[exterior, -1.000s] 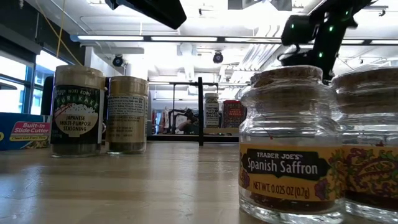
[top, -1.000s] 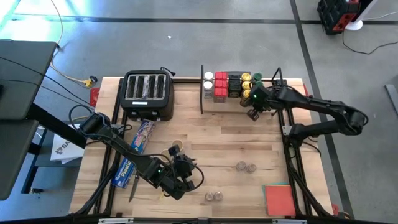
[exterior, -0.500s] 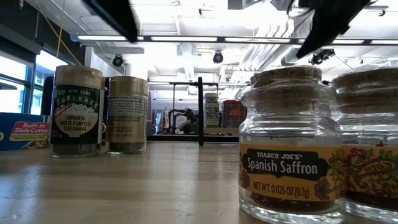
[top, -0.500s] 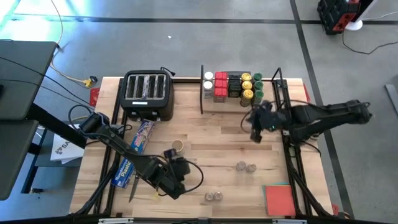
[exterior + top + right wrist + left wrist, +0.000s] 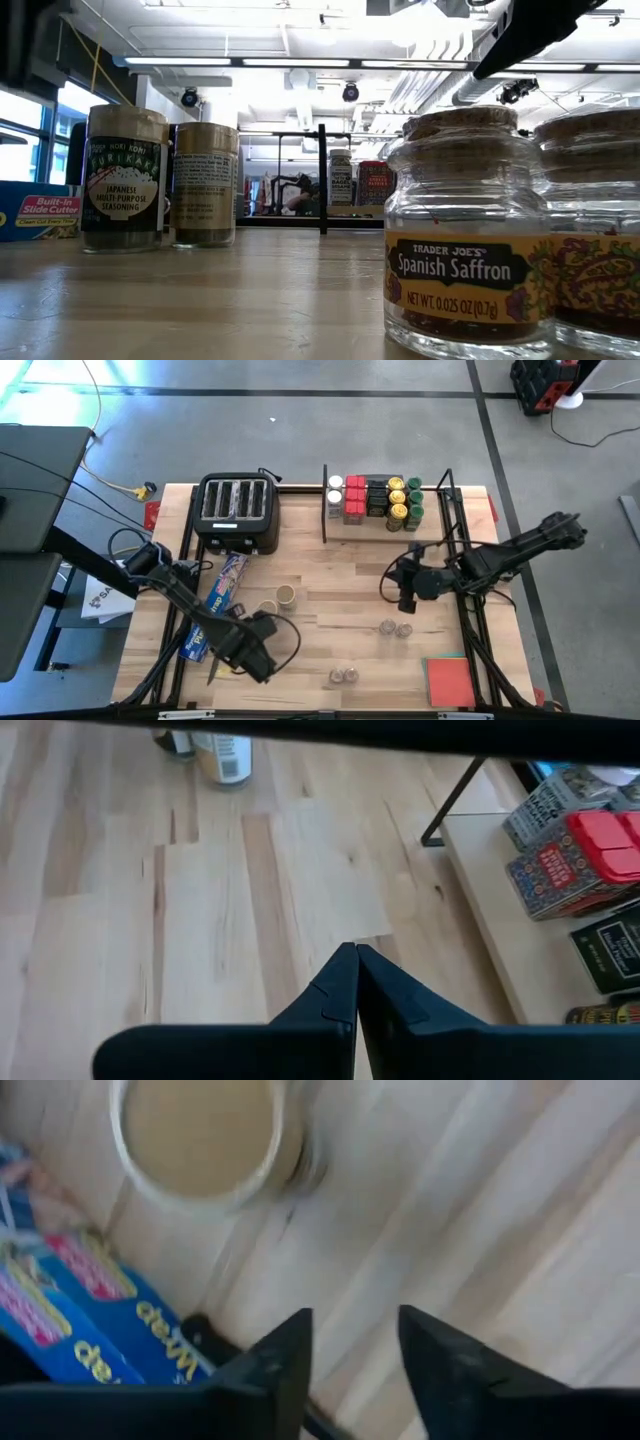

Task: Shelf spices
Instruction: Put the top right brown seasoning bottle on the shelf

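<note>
Plenty of bare butcher-block table (image 5: 330,575) mid-table. The shelf (image 5: 385,530) sits at the far edge, spices (image 5: 375,498) lined up on it. Right gripper (image 5: 406,603) hangs over open wood just in front, fingers pinched together, empty. Left gripper (image 5: 262,623) is near the front-left, fingers a bit apart, holding nothing, beside two tan-lid jars (image 5: 276,600) and the blue wrap box (image 5: 212,610). Concrete floor all around.

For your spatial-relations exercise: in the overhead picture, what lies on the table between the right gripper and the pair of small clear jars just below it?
Nothing: in the high view, only bare wood separates the right gripper from the clear jars.
</note>
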Robot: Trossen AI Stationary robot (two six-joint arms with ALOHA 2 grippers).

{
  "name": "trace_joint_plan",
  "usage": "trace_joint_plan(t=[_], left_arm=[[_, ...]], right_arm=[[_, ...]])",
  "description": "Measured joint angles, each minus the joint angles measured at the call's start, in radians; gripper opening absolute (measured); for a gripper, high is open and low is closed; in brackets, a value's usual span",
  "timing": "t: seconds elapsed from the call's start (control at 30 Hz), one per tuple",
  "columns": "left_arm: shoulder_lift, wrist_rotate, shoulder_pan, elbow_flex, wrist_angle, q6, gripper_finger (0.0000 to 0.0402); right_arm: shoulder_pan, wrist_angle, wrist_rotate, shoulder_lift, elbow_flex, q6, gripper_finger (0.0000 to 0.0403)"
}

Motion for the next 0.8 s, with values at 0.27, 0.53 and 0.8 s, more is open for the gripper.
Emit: trace_joint_plan(t=[0.27,0.53,0.8], left_arm=[[0.000,-0.139,-0.067,-0.190,0.079,-0.135,0.0285],[0.000,-0.411,-0.067,-0.351,0.288,-0.186,0.0343],[0.000,-0.634,-0.068,-0.396,0.393,-0.262,0.0344]], right_arm=[[0.041,0.001,-0.001,0.023,0.000,0.013,0.0002],[0.058,0.001,-0.001,0.023,0.000,0.071,0.0002],[0.060,0.001,-0.002,0.023,0.000,0.097,0.0002]])
